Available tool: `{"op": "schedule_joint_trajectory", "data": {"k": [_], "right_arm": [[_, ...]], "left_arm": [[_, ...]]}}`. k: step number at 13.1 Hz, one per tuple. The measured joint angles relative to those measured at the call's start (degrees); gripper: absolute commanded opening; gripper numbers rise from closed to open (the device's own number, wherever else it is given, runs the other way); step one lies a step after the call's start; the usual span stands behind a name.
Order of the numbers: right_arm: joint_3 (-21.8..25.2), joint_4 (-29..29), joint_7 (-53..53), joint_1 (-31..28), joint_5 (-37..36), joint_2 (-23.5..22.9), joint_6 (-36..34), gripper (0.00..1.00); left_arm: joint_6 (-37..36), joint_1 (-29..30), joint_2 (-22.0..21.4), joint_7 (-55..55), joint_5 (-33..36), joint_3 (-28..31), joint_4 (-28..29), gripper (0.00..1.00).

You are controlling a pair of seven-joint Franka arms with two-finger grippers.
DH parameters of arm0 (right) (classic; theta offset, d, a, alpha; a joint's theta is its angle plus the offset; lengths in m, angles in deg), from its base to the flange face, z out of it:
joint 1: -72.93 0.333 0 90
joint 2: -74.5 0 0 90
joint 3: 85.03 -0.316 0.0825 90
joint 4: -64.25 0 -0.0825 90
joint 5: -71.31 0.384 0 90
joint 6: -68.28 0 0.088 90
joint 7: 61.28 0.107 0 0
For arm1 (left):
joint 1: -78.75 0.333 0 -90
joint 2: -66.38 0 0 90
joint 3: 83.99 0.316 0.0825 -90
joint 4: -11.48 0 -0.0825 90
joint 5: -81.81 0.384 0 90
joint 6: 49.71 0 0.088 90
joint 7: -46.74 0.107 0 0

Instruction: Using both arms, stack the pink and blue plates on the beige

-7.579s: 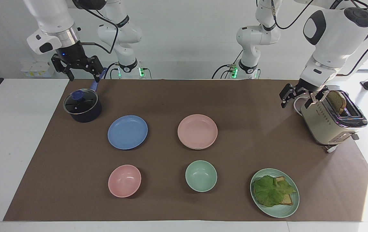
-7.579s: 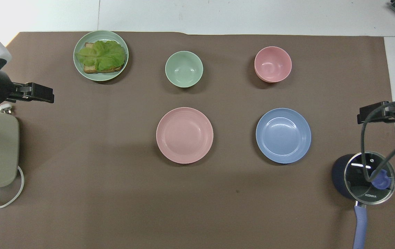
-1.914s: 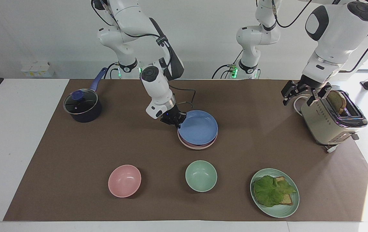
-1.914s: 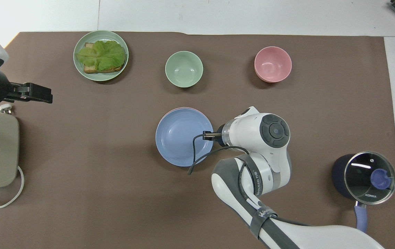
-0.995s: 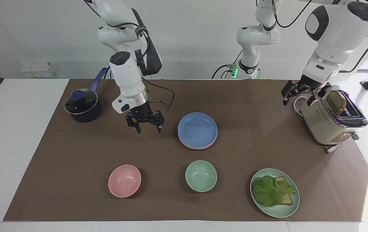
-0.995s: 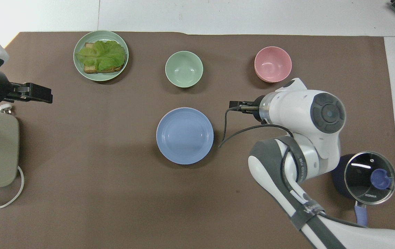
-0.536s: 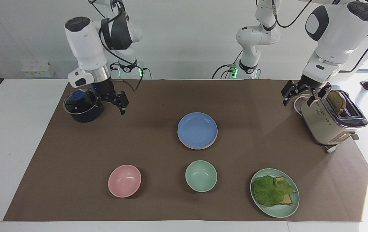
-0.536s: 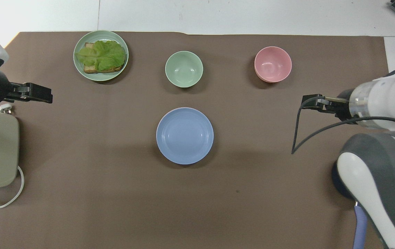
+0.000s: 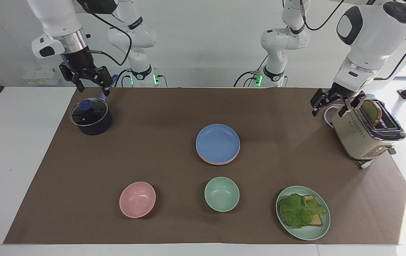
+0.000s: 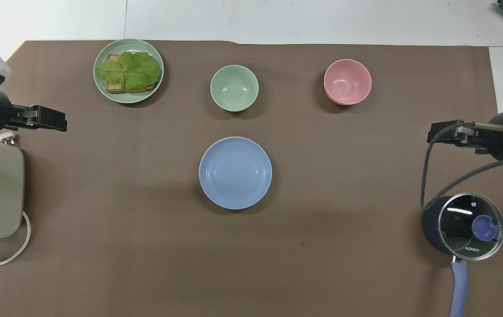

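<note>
The blue plate (image 9: 218, 141) (image 10: 235, 172) lies on top of the pink plate (image 9: 217, 163) in the middle of the brown mat; only the pink plate's rim shows under it. The beige plate is hidden beneath that stack. My right gripper (image 9: 92, 86) (image 10: 442, 131) hangs open and empty near the dark pot, well away from the plates. Beside the toaster at the left arm's end of the table, my left gripper (image 9: 328, 109) (image 10: 51, 119) waits open with nothing in it.
A dark pot (image 9: 91, 117) with a glass lid stands at the right arm's end. Farther from the robots than the stack are a pink bowl (image 9: 137, 199), a green bowl (image 9: 221, 194) and a green plate (image 9: 309, 235) with lettuce and toast. The toaster (image 9: 362, 133) holds bread.
My right gripper, having let go of the blue plate on the pink one, has drawn back from the stack and risen near the pot. The left arm has stayed still.
</note>
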Motion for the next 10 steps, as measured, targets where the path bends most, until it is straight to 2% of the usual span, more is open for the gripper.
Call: {"op": "schedule_joint_trajectory", "data": {"k": [3, 10], "right_arm": [[-0.21, -6.44, -0.11, 0.22, -1.06, -4.28, -3.62, 1.0], [-0.84, -5.7, -2.89, 0.5, -1.65, -4.0, -4.6, 1.0]], "left_arm": [[0.0, 0.0, 0.0, 0.0, 0.0, 0.0, 0.0, 1.0], [-0.01, 0.0, 0.0, 0.01, 0.0, 0.0, 0.0, 1.0]]}}
